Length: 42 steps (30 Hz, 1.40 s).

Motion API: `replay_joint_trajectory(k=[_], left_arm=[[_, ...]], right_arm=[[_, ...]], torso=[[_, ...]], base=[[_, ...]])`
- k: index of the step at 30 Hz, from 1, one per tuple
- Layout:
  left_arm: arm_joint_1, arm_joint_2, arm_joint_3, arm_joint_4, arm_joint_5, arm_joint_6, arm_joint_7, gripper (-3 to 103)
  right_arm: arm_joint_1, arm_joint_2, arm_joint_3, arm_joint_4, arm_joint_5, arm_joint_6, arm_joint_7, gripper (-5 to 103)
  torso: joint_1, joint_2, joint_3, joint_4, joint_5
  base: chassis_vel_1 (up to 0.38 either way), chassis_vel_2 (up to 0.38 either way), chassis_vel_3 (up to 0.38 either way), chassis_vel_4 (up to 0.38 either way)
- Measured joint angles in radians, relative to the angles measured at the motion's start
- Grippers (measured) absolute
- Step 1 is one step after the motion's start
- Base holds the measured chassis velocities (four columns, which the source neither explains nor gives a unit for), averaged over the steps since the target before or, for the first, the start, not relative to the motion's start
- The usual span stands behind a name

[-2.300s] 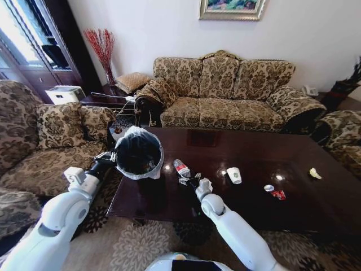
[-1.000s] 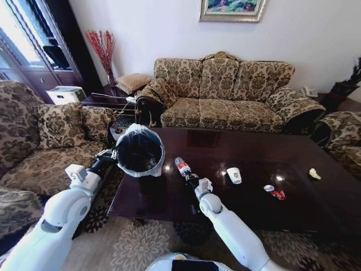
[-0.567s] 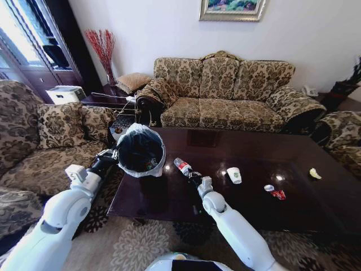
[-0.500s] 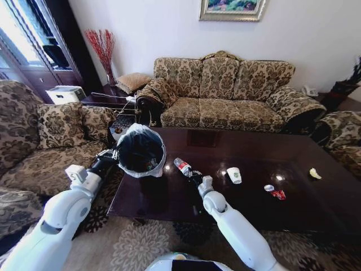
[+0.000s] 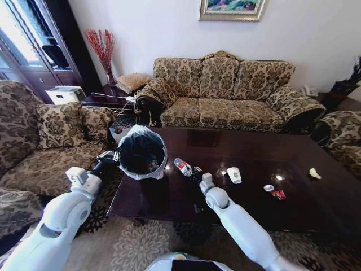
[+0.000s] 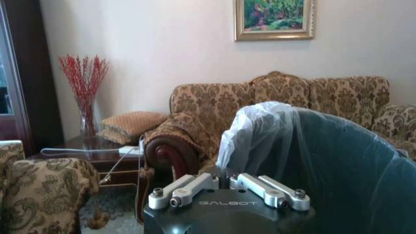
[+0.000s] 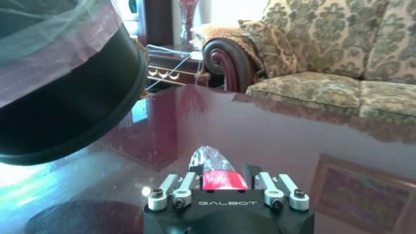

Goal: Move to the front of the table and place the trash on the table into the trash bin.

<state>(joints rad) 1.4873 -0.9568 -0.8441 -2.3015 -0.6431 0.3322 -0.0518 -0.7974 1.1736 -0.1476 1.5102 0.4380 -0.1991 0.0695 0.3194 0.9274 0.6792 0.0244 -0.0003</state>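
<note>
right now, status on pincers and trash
Left pincer holds trash bin tilted over table. Right pincer shut on bottle. Cup, wrappers remain.

Left claw (image 6: 224,185) – on trash bin (image 6: 338,161) rim

Home living room. Evidence: floral-patterned three-seat sofa (image 5: 225,90) against white wall w/ gilt-framed painting (image 5: 231,8) above; matching sofa (image 5: 45,141) at robot's left; dark glossy coffee table (image 5: 248,192) centre, on patterned rug (image 5: 135,245); vase of red branches (image 5: 101,51) on corner side table; tall dark cabinet (image 5: 34,45) by bright window.
</note>
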Motion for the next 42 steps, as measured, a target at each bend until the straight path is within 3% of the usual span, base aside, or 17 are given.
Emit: replay_joint_trajectory(k=[5, 8, 16, 25, 37, 42], left_arm=[[0.0, -0.006, -0.002, 0.001, 0.001, 0.0, 0.001, 3], [-0.007, -0.008, -0.003, 0.015, 0.002, -0.002, 0.001, 3], [-0.03, -0.006, -0.003, 0.04, 0.0, -0.005, 0.003, 3], [-0.04, -0.006, 0.0, 0.059, -0.002, -0.013, 0.006, 3], [-0.063, 0.002, 0.006, 0.093, -0.007, -0.031, 0.005, 3], [-0.067, 0.002, 0.009, 0.099, -0.007, -0.035, 0.005, 3]], right_arm=[[0.07, 0.015, -0.038, -0.063, 0.047, -0.003, 0.0, 51], [0.103, 0.029, -0.058, -0.111, 0.091, -0.01, -0.01, 67], [0.11, 0.054, -0.064, -0.174, 0.109, -0.019, -0.03, 97], [0.115, 0.07, -0.065, -0.214, 0.087, -0.016, -0.047, 102], [0.104, 0.091, -0.051, -0.25, 0.093, 0.021, -0.054, 70], [0.099, 0.093, -0.048, -0.249, 0.086, 0.022, -0.054, 63]], torso=[[0.0, 0.0, 0.0, -0.0001, 0.0005], [0.0, 0.0, 0.0, -0.0004, 0.0002], [0.0, 0.0, 0.0, -0.0004, 0.0003], [0.0, 0.0, 0.0, -0.0003, 0.0002], [0.0, 0.0, 0.0, -0.0005, 0.0001], [0.0, 0.0, 0.0, -0.0002, 0.0002]], base=[[0.0, 0.0, 0.0, 0.0], [0.0, 0.0, 0.0, 0.0], [0.0, 0.0, 0.0, 0.0], [0.0, 0.0, 0.0, 0.0], [0.0, 0.0, 0.0, 0.0], [0.0, 0.0, 0.0, 0.0]])
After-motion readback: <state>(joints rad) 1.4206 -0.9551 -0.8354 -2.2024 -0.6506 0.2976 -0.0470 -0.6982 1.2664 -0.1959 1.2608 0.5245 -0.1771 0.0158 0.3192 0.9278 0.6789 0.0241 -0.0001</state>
